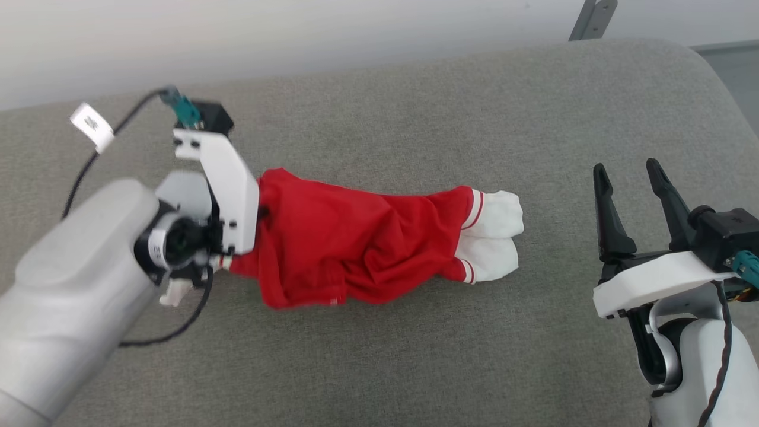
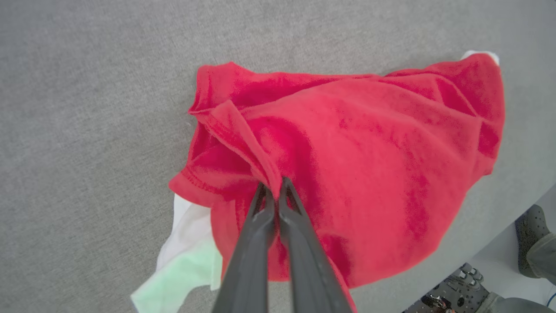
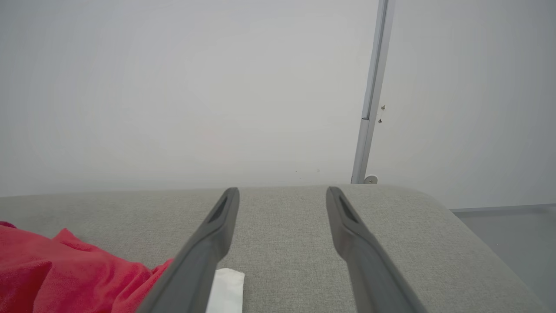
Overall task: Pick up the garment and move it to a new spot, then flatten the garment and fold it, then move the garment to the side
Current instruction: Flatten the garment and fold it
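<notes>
Left wrist view: left gripper (image 2: 273, 186) clamped on a raised fold of the garment (image 2: 369, 165) at its tips, probably to lift it; right gripper (image 1: 632, 178) spread, garment off to its left.

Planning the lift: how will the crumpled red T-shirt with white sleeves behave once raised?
Probably floppy: the thin red T-shirt lies bunched in soft folds. Pinched at one ridge by the shut left claw, it will likely hang and trail. It may drag on the grey woven cushion.
</notes>
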Controlling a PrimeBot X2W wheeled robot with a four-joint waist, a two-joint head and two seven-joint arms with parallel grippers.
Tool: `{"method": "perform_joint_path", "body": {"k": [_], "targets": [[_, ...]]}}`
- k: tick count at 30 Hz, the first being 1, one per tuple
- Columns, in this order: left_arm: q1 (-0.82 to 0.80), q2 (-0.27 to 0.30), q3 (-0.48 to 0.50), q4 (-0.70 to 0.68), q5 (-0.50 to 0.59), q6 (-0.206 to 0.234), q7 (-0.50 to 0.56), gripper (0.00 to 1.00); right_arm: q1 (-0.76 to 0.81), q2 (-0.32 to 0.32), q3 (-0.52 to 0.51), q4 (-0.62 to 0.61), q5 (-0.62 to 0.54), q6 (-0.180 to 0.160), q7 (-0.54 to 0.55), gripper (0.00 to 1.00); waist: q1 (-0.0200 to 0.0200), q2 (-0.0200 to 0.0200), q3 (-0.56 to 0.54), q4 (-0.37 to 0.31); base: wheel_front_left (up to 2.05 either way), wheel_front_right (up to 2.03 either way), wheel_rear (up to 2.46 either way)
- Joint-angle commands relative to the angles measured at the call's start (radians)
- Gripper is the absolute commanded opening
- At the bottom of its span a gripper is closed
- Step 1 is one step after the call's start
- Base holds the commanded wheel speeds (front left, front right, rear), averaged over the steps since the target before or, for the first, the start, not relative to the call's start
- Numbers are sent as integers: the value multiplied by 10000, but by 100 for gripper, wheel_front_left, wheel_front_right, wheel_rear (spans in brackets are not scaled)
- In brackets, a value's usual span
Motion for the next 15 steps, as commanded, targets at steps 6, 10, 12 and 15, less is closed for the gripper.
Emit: {"method": "perform_joint_path", "body": {"k": [6, 10, 12, 15], "targets": [[-843, -245, 258, 571, 305, -414, -739, 0, -173, 45, 114, -40, 38, -3, -103, 100, 0, 0, 307, -207, 0, 0, 0], [-1245, -555, 475, 1388, 496, -811, -1531, 0, -299, 52, 183, 35, 65, -3, -172, 100, 0, 0, 524, -375, 0, 0, 0], [-1421, -690, 412, 1843, 697, -1008, -1804, 0, -365, 60, 230, 88, 81, -3, -202, 100, 0, 0, 614, -463, 0, 0, 0], [-1502, -961, 240, 2491, 865, -1391, -2137, 4, -435, 68, 304, 181, 110, -3, -264, 100, 0, 0, 706, -547, 0, 0, 0]]}}
